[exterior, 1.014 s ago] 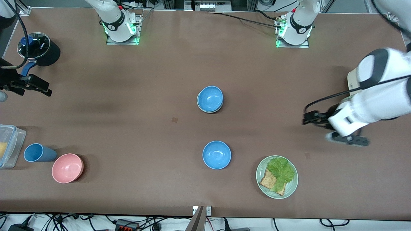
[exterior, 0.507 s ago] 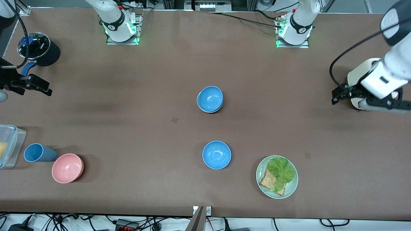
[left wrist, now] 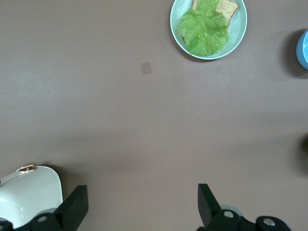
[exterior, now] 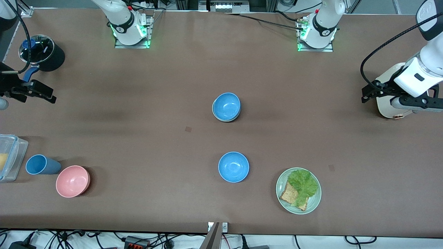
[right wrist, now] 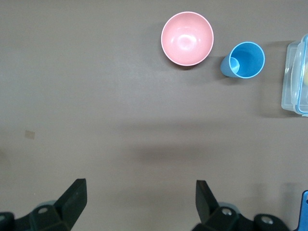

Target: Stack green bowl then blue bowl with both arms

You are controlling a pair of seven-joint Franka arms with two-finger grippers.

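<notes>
A blue bowl (exterior: 226, 105) sits nested in the green bowl (exterior: 221, 119) at the middle of the table; only the green rim shows under it. A second blue bowl (exterior: 233, 167) stands alone nearer the front camera; its edge shows in the left wrist view (left wrist: 304, 48). My left gripper (exterior: 369, 92) is open and empty, up in the air at the left arm's end, beside a white appliance; its wrist view (left wrist: 139, 209) shows bare table between the fingers. My right gripper (exterior: 48, 95) is open and empty at the right arm's end, waiting, over bare table in its own view (right wrist: 139, 202).
A pale-green plate (exterior: 282, 180) with lettuce and bread lies near the lone blue bowl. A white appliance (exterior: 386, 105) stands under the left arm. A pink bowl (exterior: 72, 181), blue cup (exterior: 38, 164), clear container (exterior: 8, 157) and black lidded pot (exterior: 43, 52) stand at the right arm's end.
The left arm has swung away from the table's middle toward its own end and now hangs by the white appliance. The right arm and the bowls have not moved.
</notes>
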